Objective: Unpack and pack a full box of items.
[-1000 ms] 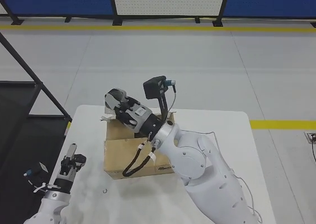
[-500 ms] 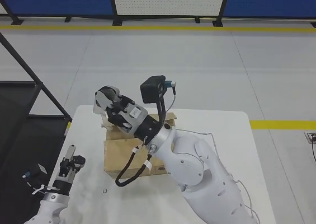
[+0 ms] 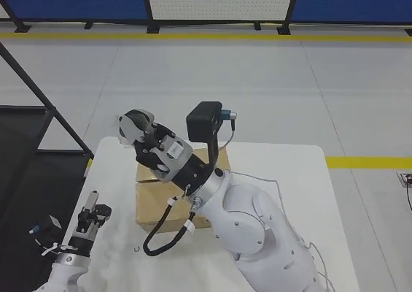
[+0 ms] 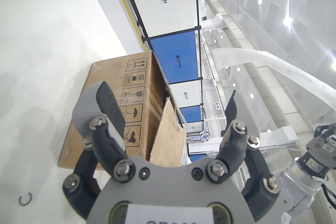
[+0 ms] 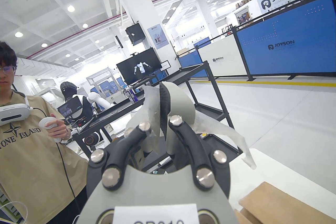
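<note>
Box [image 3: 151, 206] lies near right pincer [image 5: 159, 96] gripping clear strip [image 5: 223, 130].

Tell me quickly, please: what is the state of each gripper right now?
Left gripper: open, holding nothing.
Right gripper: shut on a clear strip, probably tape.
</note>
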